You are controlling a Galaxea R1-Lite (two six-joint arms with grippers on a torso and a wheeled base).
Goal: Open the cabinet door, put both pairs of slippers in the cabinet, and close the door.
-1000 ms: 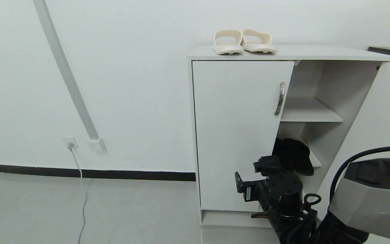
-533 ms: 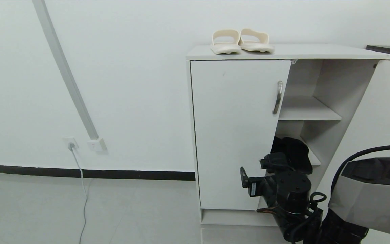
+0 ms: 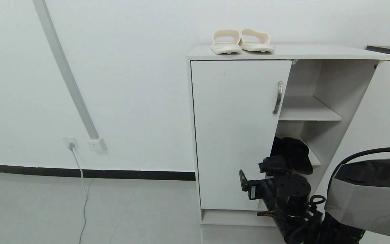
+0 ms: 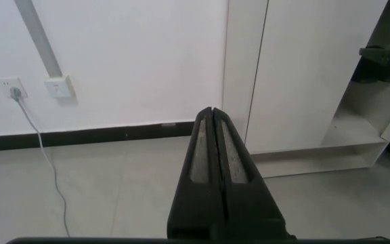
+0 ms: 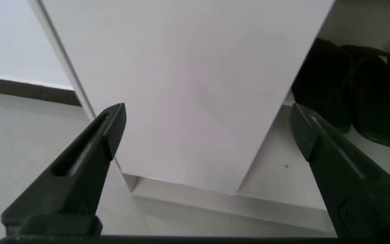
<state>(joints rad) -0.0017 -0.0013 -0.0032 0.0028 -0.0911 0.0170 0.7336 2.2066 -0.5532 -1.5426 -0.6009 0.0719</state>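
- Two pairs to stow. One looks done: the black slippers (image 3: 295,156) lie on the lower shelf (image 3: 317,160) inside the cabinet (image 3: 283,52), lower right of centre in the head frame.
- Beige slippers (image 3: 242,42) are on the cabinet top, upper centre of the frame, side by side and touching.
- Right door (image 3: 381,112) stands open at the right edge. Left door (image 3: 235,135) is shut, its handle (image 3: 278,97) on the edge next to the opening.
- Right gripper (image 3: 257,173) is low in the frame, in front of the lower part of the left door. Fingers are spread wide, holding nothing, apart from the black pair.
- Left gripper (image 4: 212,118) has its fingers pressed together and is empty, aimed at the floor and wall left of the cabinet.
- Step in hand, my read: fetch the beige pair.
- Lift the right arm clear of the left door's edge and handle before going up.
- Approach the pair from the front and keep the fingers wide until they straddle the two touching inner sides. Then pinch so both come up together.
- Set them on the middle shelf (image 3: 308,113), well inside the edge.
- Avoid bumping the open door, and leave closing it for last.
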